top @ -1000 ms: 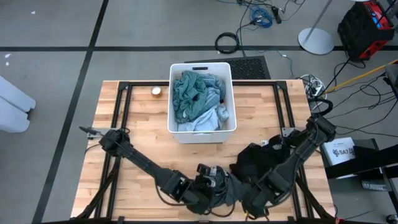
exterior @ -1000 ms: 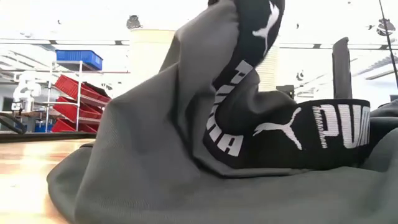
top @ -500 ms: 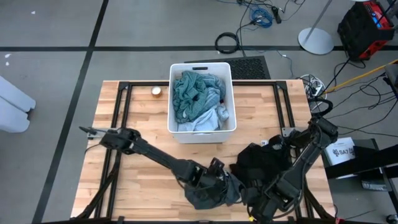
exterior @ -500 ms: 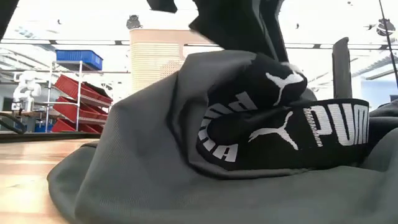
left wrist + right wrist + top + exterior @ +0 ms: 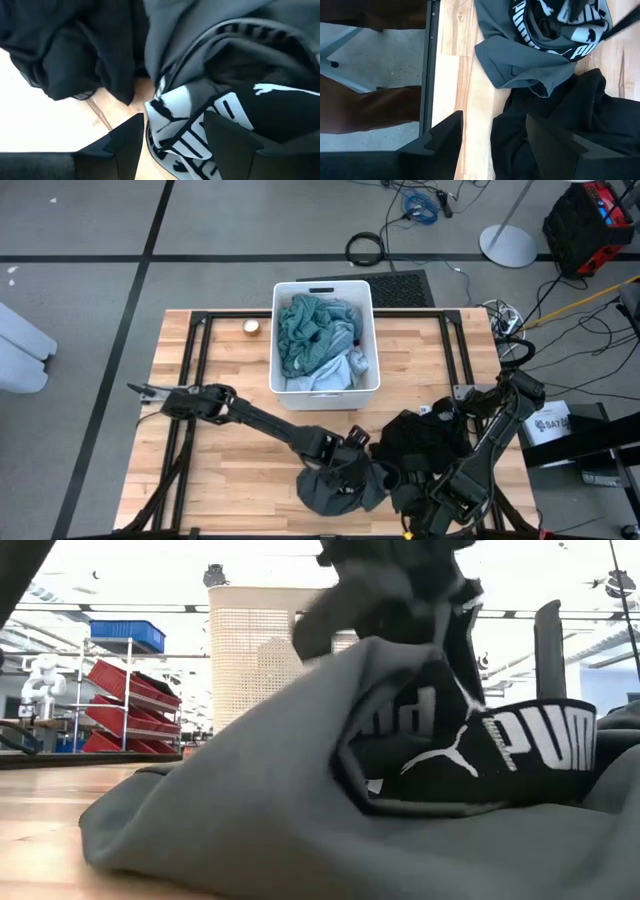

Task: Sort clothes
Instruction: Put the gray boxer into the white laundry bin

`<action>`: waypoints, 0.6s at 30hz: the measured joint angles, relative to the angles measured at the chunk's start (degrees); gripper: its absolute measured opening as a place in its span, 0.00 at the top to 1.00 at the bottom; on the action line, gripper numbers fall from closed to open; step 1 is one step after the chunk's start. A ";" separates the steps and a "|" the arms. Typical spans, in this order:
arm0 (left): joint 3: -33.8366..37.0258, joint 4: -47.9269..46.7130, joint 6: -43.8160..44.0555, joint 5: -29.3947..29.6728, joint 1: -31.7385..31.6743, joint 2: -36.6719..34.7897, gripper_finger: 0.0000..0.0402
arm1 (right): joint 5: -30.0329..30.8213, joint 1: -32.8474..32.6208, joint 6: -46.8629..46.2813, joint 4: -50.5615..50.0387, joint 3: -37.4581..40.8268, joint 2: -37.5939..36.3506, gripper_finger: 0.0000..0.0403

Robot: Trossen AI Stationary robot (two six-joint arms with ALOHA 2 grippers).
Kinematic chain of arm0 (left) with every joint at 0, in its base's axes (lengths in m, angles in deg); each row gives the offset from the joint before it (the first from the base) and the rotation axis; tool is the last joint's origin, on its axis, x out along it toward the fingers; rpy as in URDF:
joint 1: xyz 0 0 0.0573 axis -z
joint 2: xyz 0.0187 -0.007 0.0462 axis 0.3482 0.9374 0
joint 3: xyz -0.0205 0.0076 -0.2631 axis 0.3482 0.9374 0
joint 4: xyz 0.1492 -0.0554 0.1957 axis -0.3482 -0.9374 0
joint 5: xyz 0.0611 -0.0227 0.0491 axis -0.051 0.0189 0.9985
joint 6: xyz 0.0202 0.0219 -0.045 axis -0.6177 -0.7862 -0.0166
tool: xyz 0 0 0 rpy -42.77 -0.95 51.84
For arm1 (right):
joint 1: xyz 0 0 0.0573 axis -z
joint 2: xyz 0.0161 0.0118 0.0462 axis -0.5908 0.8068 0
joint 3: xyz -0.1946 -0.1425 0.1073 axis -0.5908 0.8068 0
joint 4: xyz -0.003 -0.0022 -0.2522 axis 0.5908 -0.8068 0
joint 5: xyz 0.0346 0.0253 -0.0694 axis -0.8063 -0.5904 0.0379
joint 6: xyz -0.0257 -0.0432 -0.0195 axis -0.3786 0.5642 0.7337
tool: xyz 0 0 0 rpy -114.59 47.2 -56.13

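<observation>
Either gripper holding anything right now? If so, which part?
Nothing held. Left gripper is open just above the dark grey garment, at its black logo waistband. Right gripper is open and empty beside the black garment.

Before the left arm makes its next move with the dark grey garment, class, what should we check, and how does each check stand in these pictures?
1. Left gripper fingers apart: ok, a gap shows between them in the left wrist view.
2. Left gripper holding nothing: cannot tell; the dark grey garment and its black-and-white waistband lie right at the fingers.
3. Right gripper open and empty: ok, only table and cloth show beyond it.
4. Dark grey garment resting on the wooden table: ok in the low view.
5. Black garment separated from the grey one: not ok, they overlap.
6. White bin free of both arms: ok, it stands apart.
</observation>
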 joint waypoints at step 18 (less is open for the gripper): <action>-0.31 -1.71 0.71 -10.63 -4.66 5.49 0.47 | -0.08 -0.02 -1.19 2.30 0.46 0.04 0.49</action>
